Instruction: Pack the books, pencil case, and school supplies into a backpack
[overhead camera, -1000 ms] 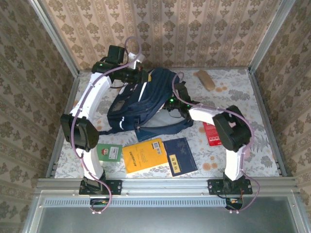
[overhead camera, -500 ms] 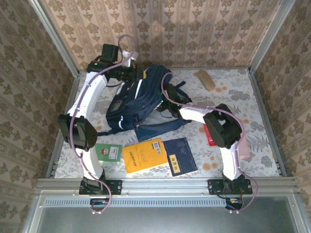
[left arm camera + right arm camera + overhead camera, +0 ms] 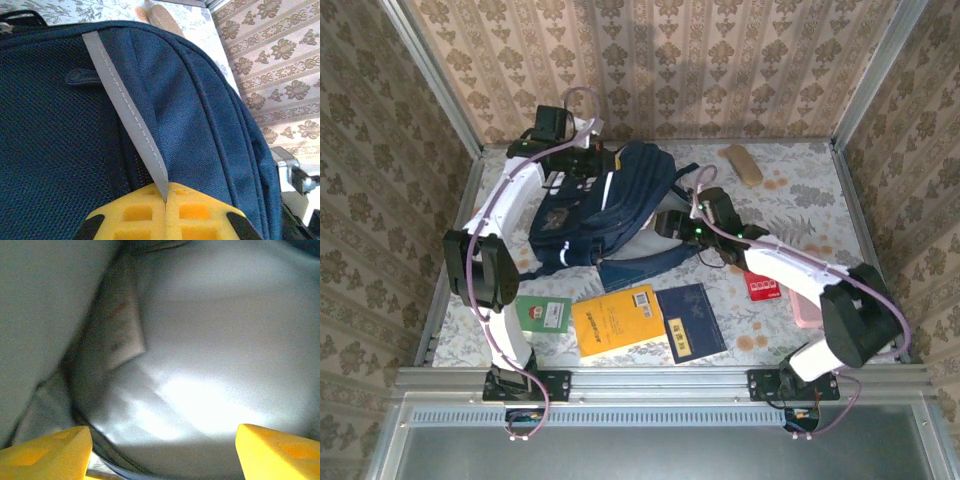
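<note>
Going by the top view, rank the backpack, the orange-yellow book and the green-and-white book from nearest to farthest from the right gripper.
1. Backpack: the right gripper is right at its right edge.
2. Orange-yellow book: toward the near edge, a little left of the gripper.
3. Green-and-white book: farther left along the near edge.

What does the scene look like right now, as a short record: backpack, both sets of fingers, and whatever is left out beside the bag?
backpack: lying flat behind the books
left fingers: shut on the backpack's grey strip
right fingers: open, nothing between them, blurred pale fabric ahead
books out: green-and-white book, orange-yellow book, navy book, in a row by the near edge
supplies out: red pack partly under the right arm, tan oblong thing beyond the backpack, pink thing beside that arm
</note>
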`<act>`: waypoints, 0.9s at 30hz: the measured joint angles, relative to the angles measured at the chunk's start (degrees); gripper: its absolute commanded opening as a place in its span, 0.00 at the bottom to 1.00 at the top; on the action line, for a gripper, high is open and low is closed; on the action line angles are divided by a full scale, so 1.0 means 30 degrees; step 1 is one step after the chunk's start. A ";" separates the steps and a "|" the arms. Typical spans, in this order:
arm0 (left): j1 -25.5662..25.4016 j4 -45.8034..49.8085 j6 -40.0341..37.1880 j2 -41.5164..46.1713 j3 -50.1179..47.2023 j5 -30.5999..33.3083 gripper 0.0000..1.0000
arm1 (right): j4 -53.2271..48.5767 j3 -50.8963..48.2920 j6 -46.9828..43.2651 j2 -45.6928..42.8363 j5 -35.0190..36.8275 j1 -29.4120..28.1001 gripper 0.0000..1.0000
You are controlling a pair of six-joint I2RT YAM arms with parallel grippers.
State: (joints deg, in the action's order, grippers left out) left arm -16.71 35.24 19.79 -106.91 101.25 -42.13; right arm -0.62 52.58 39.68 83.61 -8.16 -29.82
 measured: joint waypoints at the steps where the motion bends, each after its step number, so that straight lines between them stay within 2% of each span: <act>1: -0.0124 -0.0153 0.0015 -0.0036 -0.0146 0.0175 0.00 | -0.0787 -0.0510 -0.0138 -0.0780 0.0685 0.0211 0.74; 3: -0.0495 -0.0503 0.0066 -0.0124 -0.0503 0.0627 0.00 | -0.2018 -0.1282 -0.0189 -0.2062 0.1843 0.0838 0.74; 6: -0.1348 -0.0925 0.0153 -0.0437 -0.1005 0.1202 0.00 | -0.3716 -0.2040 -0.0160 -0.3279 0.3723 0.2798 0.75; 9: -0.2157 -0.1501 0.0423 -0.0911 -0.1632 0.1574 0.00 | -0.5224 -0.2142 -0.0073 -0.3045 0.5610 0.4692 0.78; 12: -0.2623 -0.2062 0.1166 -0.1173 -0.2521 0.1719 0.00 | -0.6076 -0.2142 -0.0211 -0.2062 0.6258 0.5982 0.82; 18: -0.2783 -0.3636 0.3249 -0.0976 -0.4517 0.2069 0.00 | -0.6914 -0.1829 -0.0823 0.1319 0.6288 0.7475 0.86; 22: -0.2929 -0.4575 0.4160 -0.0240 -0.6171 0.2455 0.00 | -0.7031 -0.1807 -0.0882 0.2353 0.6018 0.7861 0.88; 23: -0.2951 -0.4685 0.4269 -0.0051 -0.6397 0.2514 0.00 | -0.7031 -0.1807 -0.0831 0.2419 0.5799 0.7898 0.95; 27: -0.3031 -0.4903 0.4495 0.0576 -0.6659 0.2645 0.00 | -0.6812 -0.2098 -0.0393 0.2076 0.4605 0.7934 0.90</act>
State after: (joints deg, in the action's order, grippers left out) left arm -25.80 20.53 33.28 -105.19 81.28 -34.20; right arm -21.06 46.28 38.50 89.84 5.65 -6.02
